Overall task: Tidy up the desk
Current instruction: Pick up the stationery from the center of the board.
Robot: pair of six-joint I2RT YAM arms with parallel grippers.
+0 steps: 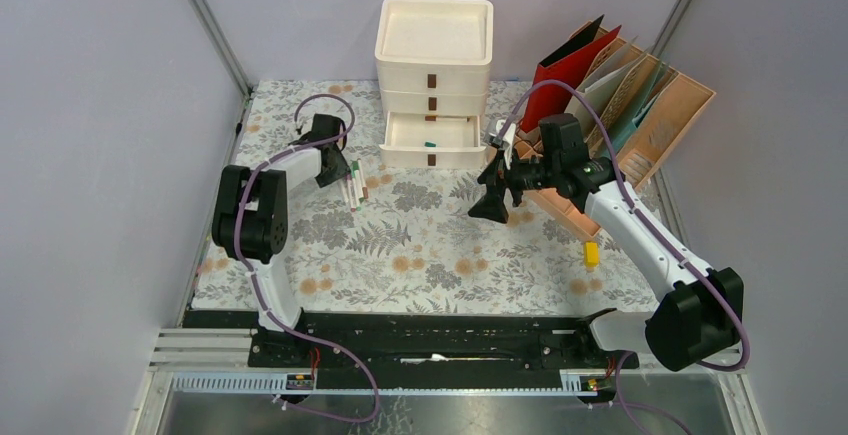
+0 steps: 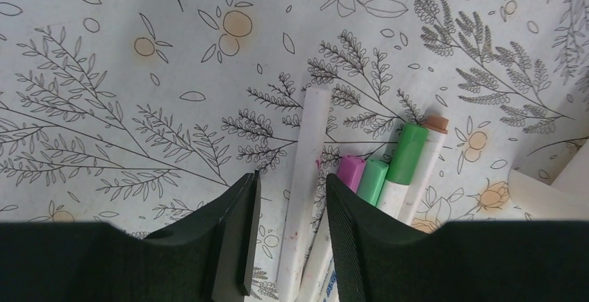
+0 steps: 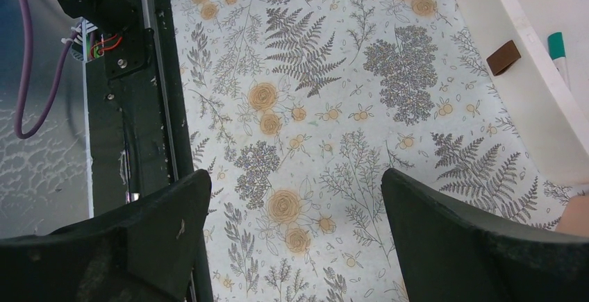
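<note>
The arm bases sit at the near rail of the desk [image 1: 440, 245], whose fern-and-flower cloth fills the frame between the metal rails. One small yellow object [image 1: 591, 253] lies on the cloth near the right arm; what it is cannot be made out.

The right gripper [image 3: 295, 177] hangs above bare cloth with its jaws spread wide and nothing between them.

Further in on the left, the left gripper [image 2: 292, 179] stands half-closed astride a white marker [image 2: 309, 149]. Whether the fingers actually pinch it cannot be told. Just beside it lie four more markers, close together: a pink cap [image 2: 349, 171], a mint cap [image 2: 373, 180], a green cap [image 2: 407, 153] and a brown cap [image 2: 436, 123]. That makes five in the cluster, their lower ends hidden behind the fingers.

At the far side stands a cream drawer unit [image 1: 435, 75] with a tray-like top. Its bottom drawer [image 1: 405, 157] is pulled out and holds one teal-capped marker [image 1: 430, 143]; two drawers above it appear shut.

To the right leans a wooden file rack [image 1: 685, 105] holding one red folder [image 1: 570, 70] and several pale, teal and kraft sheets, overlapping too much to count.
</note>
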